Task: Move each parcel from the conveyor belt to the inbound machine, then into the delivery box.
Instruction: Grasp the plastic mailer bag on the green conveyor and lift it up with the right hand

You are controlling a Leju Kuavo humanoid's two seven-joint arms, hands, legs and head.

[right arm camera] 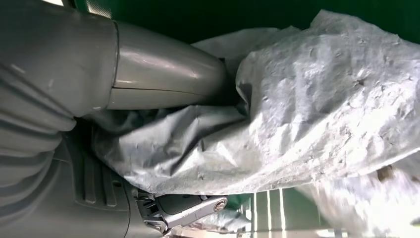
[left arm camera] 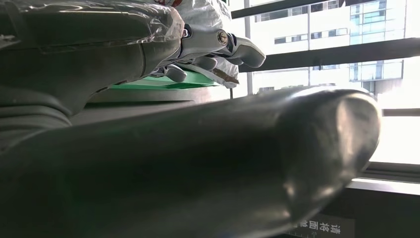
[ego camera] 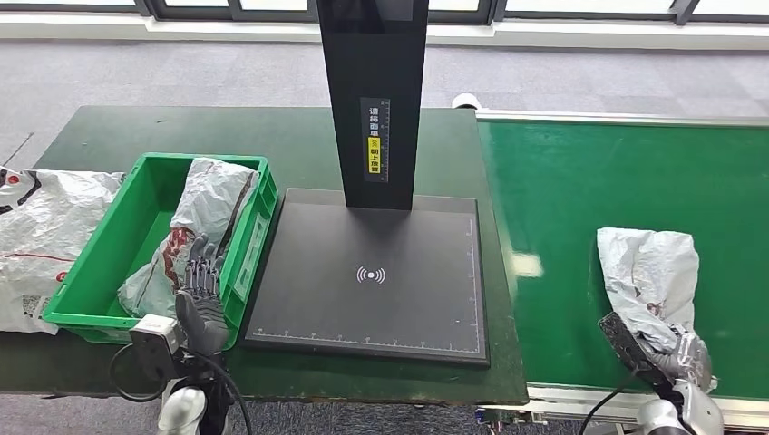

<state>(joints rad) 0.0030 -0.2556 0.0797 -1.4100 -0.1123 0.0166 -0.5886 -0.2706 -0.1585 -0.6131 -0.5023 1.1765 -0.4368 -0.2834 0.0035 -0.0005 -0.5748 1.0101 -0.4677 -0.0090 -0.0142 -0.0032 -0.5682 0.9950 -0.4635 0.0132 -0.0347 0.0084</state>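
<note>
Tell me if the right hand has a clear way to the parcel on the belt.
Likely yes: the right hand is already at the near end of the grey parcel on the green conveyor belt, thumb against it, nothing between.

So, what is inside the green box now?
A grey parcel lies in the green box, leaning on its right wall. The left robot hand covers the parcel's near end, and the box floor beneath it is hidden.

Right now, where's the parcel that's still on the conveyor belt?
In the head view, the grey parcel lies at the near right of the green conveyor belt, right of the black inbound machine, with the right hand gripping its near end.
</note>
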